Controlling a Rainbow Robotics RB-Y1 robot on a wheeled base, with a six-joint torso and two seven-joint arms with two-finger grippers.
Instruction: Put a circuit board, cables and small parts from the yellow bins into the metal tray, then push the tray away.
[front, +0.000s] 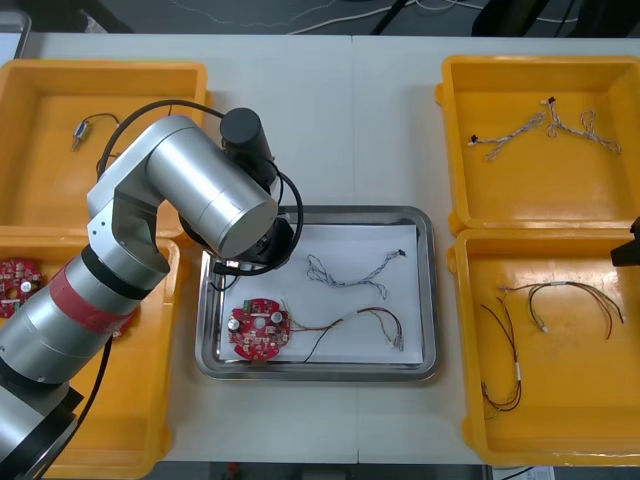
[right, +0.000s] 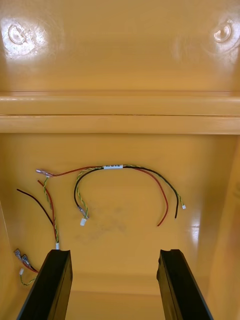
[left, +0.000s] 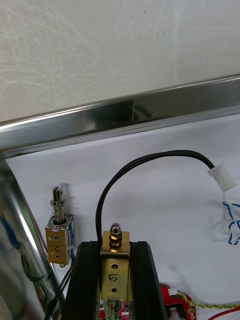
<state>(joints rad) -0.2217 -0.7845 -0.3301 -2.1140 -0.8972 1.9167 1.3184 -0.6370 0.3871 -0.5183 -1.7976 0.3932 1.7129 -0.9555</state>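
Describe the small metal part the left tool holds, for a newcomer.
Find the metal tray's far left corner, where the left tool hangs. The small metal part clamped in it bears a handwritten 5; the loose part beside it lies flat.

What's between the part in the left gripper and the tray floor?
Nothing visible. The left gripper, shut on a small metal part, is over the metal tray; a second part lies beside its fingers, apart. The right gripper hangs open over a yellow bin.

Metal tray (front: 432, 300) rim shiny; yellow bins (front: 540, 215) glossy plastic.
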